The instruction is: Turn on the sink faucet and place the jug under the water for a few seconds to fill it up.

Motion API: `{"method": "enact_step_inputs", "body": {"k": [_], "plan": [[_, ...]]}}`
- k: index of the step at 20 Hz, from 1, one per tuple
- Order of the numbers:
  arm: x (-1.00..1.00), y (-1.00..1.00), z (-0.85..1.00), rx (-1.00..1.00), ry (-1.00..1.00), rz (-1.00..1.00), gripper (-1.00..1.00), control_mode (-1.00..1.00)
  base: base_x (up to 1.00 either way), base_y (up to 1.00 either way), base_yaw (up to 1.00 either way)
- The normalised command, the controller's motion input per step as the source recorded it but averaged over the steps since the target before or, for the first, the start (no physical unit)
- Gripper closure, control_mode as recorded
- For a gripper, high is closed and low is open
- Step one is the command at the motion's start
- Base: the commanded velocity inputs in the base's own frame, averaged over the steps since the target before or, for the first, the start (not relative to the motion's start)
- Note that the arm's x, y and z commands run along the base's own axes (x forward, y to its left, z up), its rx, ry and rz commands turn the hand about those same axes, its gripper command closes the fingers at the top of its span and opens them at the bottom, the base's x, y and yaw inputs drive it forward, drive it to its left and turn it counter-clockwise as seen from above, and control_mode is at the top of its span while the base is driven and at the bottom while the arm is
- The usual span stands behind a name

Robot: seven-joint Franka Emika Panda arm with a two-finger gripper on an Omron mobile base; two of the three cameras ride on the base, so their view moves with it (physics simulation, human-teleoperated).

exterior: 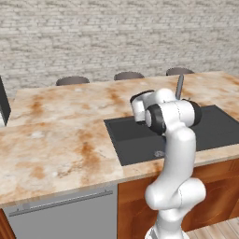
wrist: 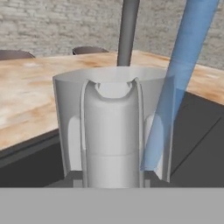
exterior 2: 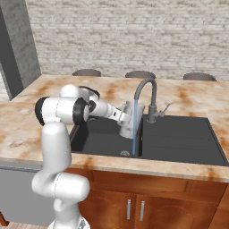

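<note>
Pincer [exterior 2: 121, 117] closed on the loop handle of the jug [exterior 2: 128, 120], holding it upright over the sink [exterior 2: 179, 138], just left of the sink faucet [exterior 2: 150, 96]. Water [exterior 2: 134, 134] runs from the spout, passing the jug's right side. Marbled worktop [exterior 2: 36, 120] surrounds the sink.

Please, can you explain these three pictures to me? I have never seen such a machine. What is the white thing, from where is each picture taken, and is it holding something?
The white thing is a robot arm standing before a kitchen counter. Two pictures come from cameras behind it, one on its left and one on its right. The third comes from a camera on its hand. Set into the counter is a black sink with a tall grey faucet. A thin blue stream of water is running. The gripper is shut on a translucent grey jug, held by its handle over the sink. In the hand view the water passes close along the jug's side.
</note>
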Motion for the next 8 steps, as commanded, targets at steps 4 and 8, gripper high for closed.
{"method": "enact_step_inputs", "body": {"k": [4,8], "plan": [[-0.04,-0.03,0.00,0.00,0.00,0.00,1.00,-1.00,0.00,0.00,0.00],[-0.21,-0.44,0.00,0.00,0.00,0.00,1.00,-1.00,0.00,0.00,0.00]]}}
